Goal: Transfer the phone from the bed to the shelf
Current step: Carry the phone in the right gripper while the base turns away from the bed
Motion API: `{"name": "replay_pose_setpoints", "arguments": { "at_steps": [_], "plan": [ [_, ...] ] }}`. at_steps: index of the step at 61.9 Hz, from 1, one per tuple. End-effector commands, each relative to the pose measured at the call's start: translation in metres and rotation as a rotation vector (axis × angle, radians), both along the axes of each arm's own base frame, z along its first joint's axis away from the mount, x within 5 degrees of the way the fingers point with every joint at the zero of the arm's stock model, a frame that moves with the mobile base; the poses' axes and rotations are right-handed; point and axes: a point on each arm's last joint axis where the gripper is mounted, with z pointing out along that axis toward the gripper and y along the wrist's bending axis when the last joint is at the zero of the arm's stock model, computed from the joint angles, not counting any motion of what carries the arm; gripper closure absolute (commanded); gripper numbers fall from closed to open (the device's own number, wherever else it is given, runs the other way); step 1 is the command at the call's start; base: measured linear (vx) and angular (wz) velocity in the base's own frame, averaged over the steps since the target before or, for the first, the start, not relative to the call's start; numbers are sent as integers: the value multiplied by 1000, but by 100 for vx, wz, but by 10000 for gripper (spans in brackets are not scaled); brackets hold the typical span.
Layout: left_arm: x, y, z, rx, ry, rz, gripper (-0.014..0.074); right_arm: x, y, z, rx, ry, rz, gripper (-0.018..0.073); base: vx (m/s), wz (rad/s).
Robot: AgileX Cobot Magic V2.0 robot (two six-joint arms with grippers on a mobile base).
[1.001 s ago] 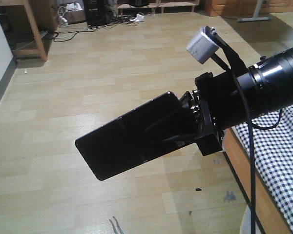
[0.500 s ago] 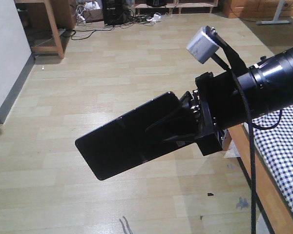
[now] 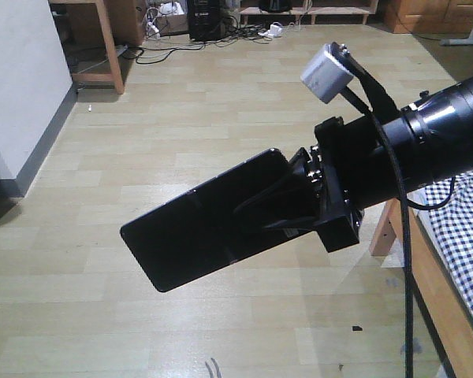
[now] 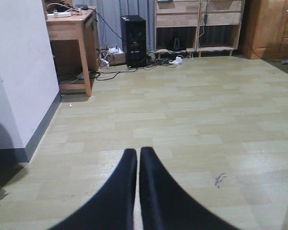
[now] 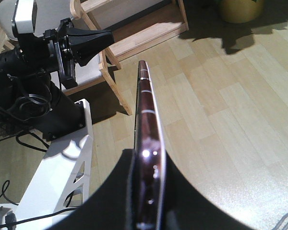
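Holding phone (image 3: 191,236) clamped, right gripper (image 3: 256,209) unchanged — bed (image 3: 465,244) now further right of phone, white wall (image 3: 24,79) wider; left gripper (image 4: 138,182) fingers pressed together, empty.

Home bedroom — gingham bed (image 3: 467,244), desk (image 4: 69,28), plank floor (image 4: 182,120).

- Phone (image 3: 205,228), clamped between the right fingers (image 3: 288,185): smooth, glossy black face that mirrors the light.
- Rim (image 5: 145,110), running out past those fingertips: polished, metallic rose-gold with bright glints.
- Right fingers: matt black, plastic-looking.
- Left fingers (image 4: 116,191): dark, matt, smooth.
- Arm (image 3: 449,126), behind the right fingers: glossy black shell.
- Camera (image 3: 327,72), above them: matt pale-grey plastic.
- Floor (image 3: 181,118), beneath the fingers: pale wood-look planks, smooth, with a soft sheen.
- Bed (image 3: 467,236), behind the right fingers: checked woven cloth on a bare wood frame (image 3: 433,303).
- Wall (image 3: 16,79), far beyond the fingertips: matt white.
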Motion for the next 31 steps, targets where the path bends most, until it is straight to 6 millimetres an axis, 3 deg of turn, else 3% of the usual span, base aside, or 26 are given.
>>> {"name": "replay_pose_setpoints", "arguments": {
  "at_steps": [1,31],
  "plan": [
    [1,1,6,-15,-77,6,596,-14,0,22,94,-6,47,564,9,9],
    [1,1,6,-15,-77,6,596,-14,0,22,94,-6,47,564,14,5]
  ]
}}
